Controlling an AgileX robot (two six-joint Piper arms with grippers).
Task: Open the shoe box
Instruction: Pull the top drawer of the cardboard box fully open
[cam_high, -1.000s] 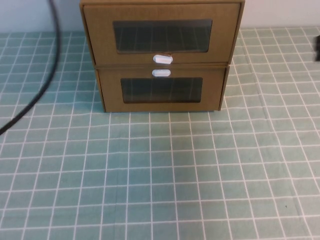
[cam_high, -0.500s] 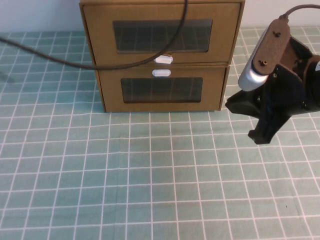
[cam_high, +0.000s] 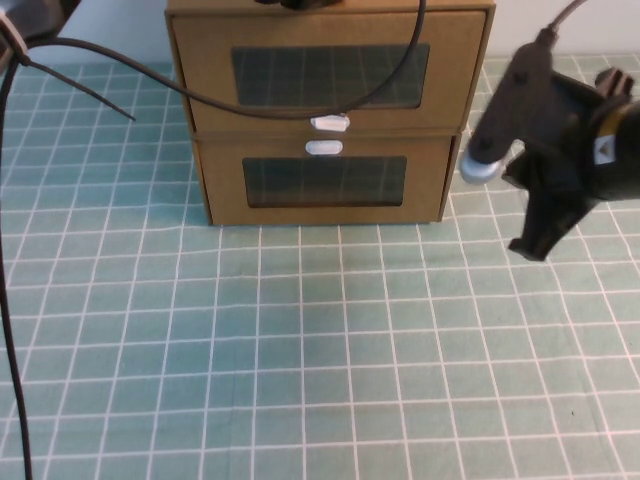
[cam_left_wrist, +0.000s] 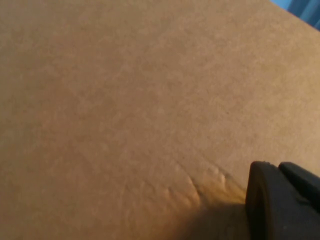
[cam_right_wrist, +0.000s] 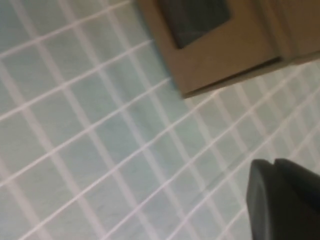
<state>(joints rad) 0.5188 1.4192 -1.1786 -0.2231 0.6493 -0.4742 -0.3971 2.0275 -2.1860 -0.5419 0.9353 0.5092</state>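
Observation:
The brown cardboard shoe box (cam_high: 325, 205) stands at the back of the table as two stacked drawers with dark windows. The upper drawer's white handle (cam_high: 329, 123) sits just above the lower drawer's white handle (cam_high: 323, 147). Both drawers look closed. My right gripper (cam_high: 533, 247) hangs shut and empty to the right of the box, near its lower right corner (cam_right_wrist: 225, 75); in the right wrist view the right gripper (cam_right_wrist: 274, 162) points down at the mat. My left gripper (cam_left_wrist: 278, 166) is shut, close over the box's cardboard top (cam_left_wrist: 125, 100).
A black cable (cam_high: 300, 108) droops across the upper drawer's front, and another cable (cam_high: 8, 250) runs down the left edge. The green gridded mat (cam_high: 300, 350) covers the table in front of the box.
The right arm came in from the right and now stands beside the box, slightly higher than half a second ago. The cable swung across the box front as the left arm moved over the top.

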